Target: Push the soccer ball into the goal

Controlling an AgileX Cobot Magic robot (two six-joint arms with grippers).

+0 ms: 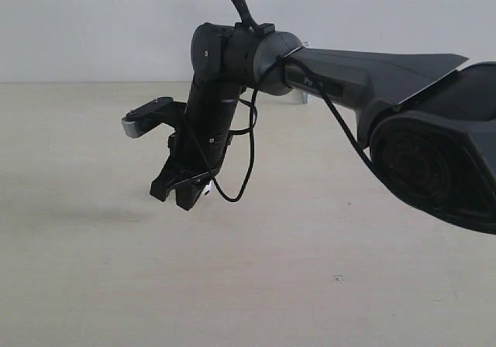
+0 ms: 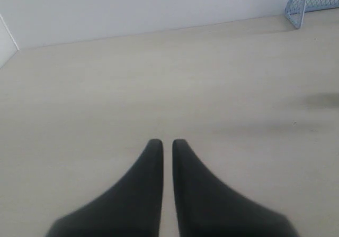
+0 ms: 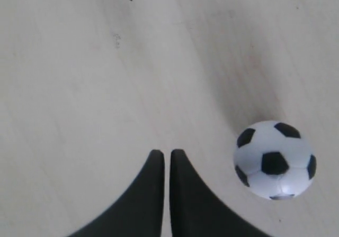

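Observation:
The soccer ball [image 3: 274, 160], white with black patches, rests on the pale table in the right wrist view, just beside my right gripper [image 3: 167, 153] and apart from it. That gripper is shut, its black fingertips almost touching with nothing between them. In the exterior view the right gripper [image 1: 180, 195] points down over the table left of centre, and the ball is largely hidden behind it. A corner of the goal [image 2: 311, 0], pale blue frame with mesh, shows far off in the left wrist view. My left gripper [image 2: 163, 142] is shut and empty over bare table.
The right arm [image 1: 364, 76] stretches in from the right and covers most of the goal; only a pale post [image 1: 301, 97] peeks out behind it. A white wall [image 1: 93, 22] bounds the table's far edge.

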